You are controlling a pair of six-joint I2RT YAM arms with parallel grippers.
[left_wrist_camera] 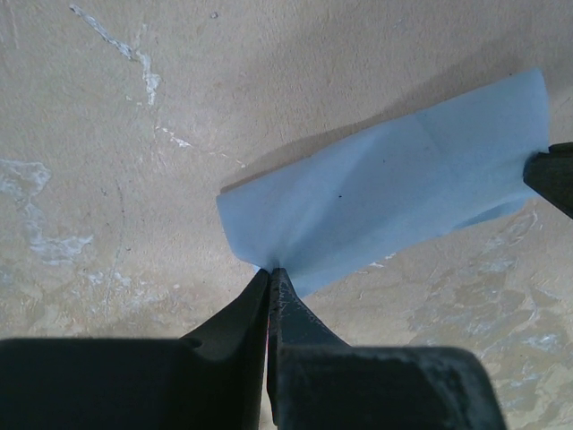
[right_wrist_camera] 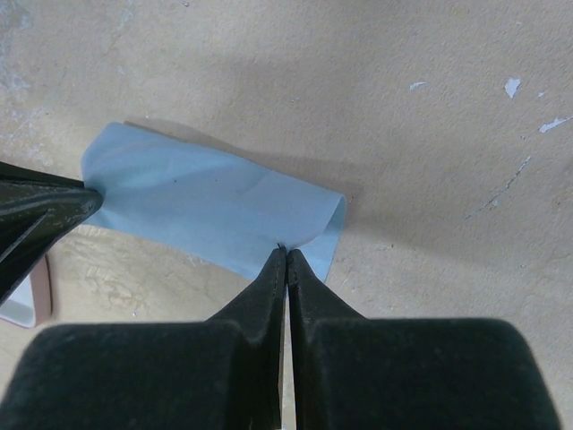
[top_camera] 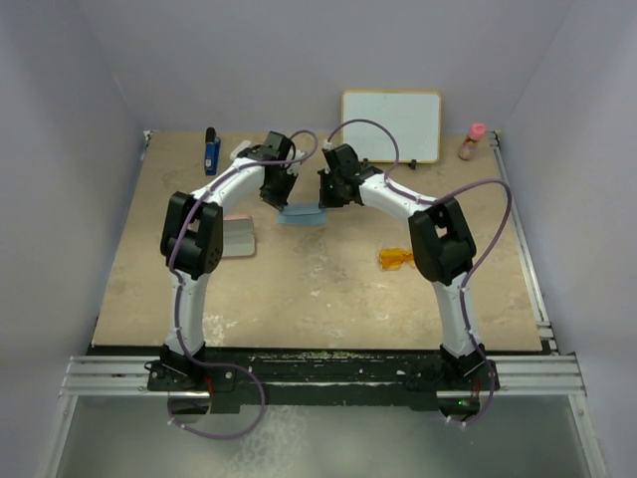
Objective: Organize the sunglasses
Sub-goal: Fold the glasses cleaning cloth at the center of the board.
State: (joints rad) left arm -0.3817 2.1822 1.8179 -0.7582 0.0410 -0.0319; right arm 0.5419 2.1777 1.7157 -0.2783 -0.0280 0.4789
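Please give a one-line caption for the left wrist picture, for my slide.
Left gripper shut on one end of the folded blue cloth; right gripper holds the other end.

Top cam: high behind the near edge of the table (top_camera: pixel 328 299), looks down over all of it. Wrist cams: very close, facing down past left gripper (left_wrist_camera: pixel 269 276) and right gripper (right_wrist_camera: pixel 286 255). All three share the blue cloth (top_camera: pixel 302 216) toward the far edge.

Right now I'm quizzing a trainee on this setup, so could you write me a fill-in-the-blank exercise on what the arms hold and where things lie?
1. The left gripper and the right gripper both have their jaws shut on the light blue ____.
2. The orange sunglasses lie beside the ____ arm.
3. The oblong case is coloured ____.
Missing words: cloth; right; pink.
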